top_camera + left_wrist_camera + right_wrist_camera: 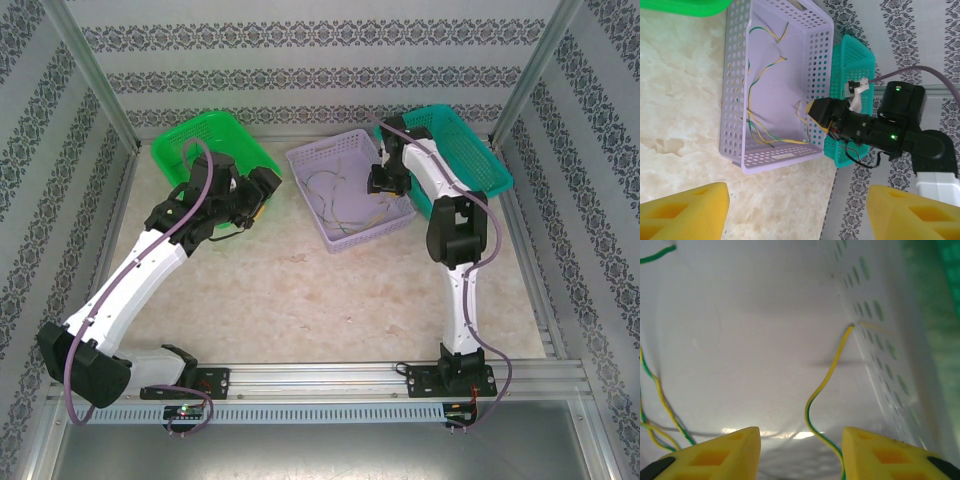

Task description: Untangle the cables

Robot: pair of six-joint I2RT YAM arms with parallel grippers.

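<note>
Right wrist | cable point(832, 365) between right pincer point(801, 440) jaws | jaws parted

A lavender perforated basket point(325, 142) sits at the middle back of a marbled table point(330, 300), between a green basket point(215, 135) on the left and a teal basket point(480, 155) on the right. Thin cables point(322, 190) lie loosely curled on the lavender basket's floor. The right gripper point(383, 190) reaches down inside that basket near its right wall, its arm passing in front of the teal basket. The left gripper point(258, 200) hangs just beside the green basket's near corner, apart from the lavender one. Both arm bases are bolted to a metal rail point(330, 378).
</note>
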